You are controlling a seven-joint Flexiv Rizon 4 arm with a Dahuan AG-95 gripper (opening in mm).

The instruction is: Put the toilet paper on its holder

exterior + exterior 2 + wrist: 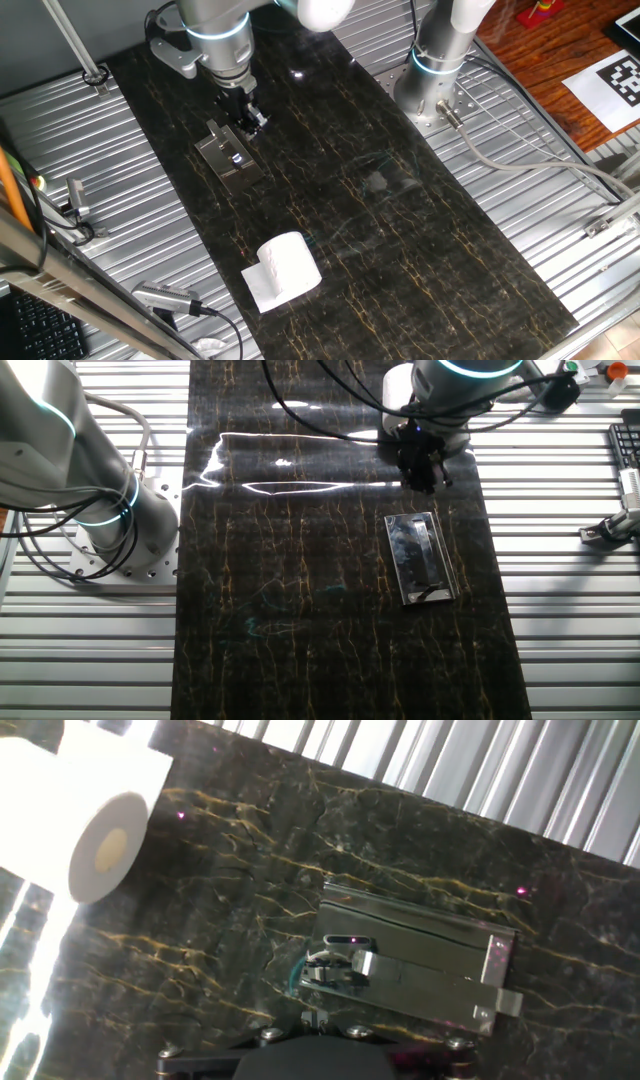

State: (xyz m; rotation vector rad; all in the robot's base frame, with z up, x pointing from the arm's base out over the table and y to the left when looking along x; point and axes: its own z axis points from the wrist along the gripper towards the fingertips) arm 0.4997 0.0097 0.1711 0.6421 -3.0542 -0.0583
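The toilet paper (288,268) lies on its side on the dark marble strip near the front, with a loose sheet at its left end. In the hand view it sits at the top left (85,815), its core facing the camera. The holder (228,155) is a flat grey metal plate with a short peg, lying on the strip farther back; it also shows in the other fixed view (420,558) and the hand view (420,960). My gripper (252,122) hovers high above the holder's near end, empty, with its jaws together (316,1017).
A second arm's round silver base (435,85) stands at the strip's far right, also seen in the other fixed view (110,530), with cables trailing from it. Ribbed metal surfaces (120,150) flank the strip. A clamp (75,200) sits at the left.
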